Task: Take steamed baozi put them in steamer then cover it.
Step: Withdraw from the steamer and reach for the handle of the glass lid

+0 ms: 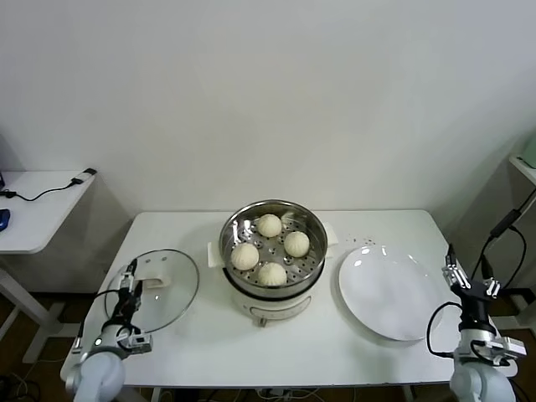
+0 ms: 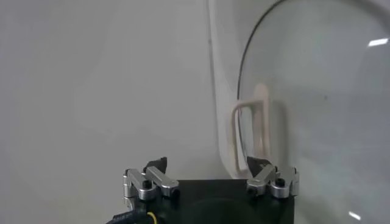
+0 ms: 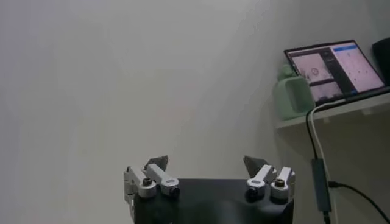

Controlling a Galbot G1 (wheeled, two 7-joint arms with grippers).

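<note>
Several cream-white baozi (image 1: pixel 270 249) sit on the perforated tray inside the steel steamer (image 1: pixel 271 248), which stands uncovered on its white base at the table's middle. The clear glass cover (image 1: pixel 157 289) with a white handle (image 1: pixel 156 262) lies flat on the table to the left of the steamer. My left gripper (image 1: pixel 130 279) is open and empty above the cover, near its handle; the left wrist view shows the gripper (image 2: pixel 207 165) before the cover (image 2: pixel 317 109) and its handle (image 2: pixel 250 125). My right gripper (image 1: pixel 469 281) is open and empty past the table's right edge; the right wrist view shows it (image 3: pixel 206 163) facing the wall.
An empty white plate (image 1: pixel 387 290) lies to the right of the steamer. A small white side table (image 1: pixel 38 205) with a cable stands at the far left. A shelf with a screen (image 3: pixel 332 67) and a green object (image 3: pixel 291 97) is on the right.
</note>
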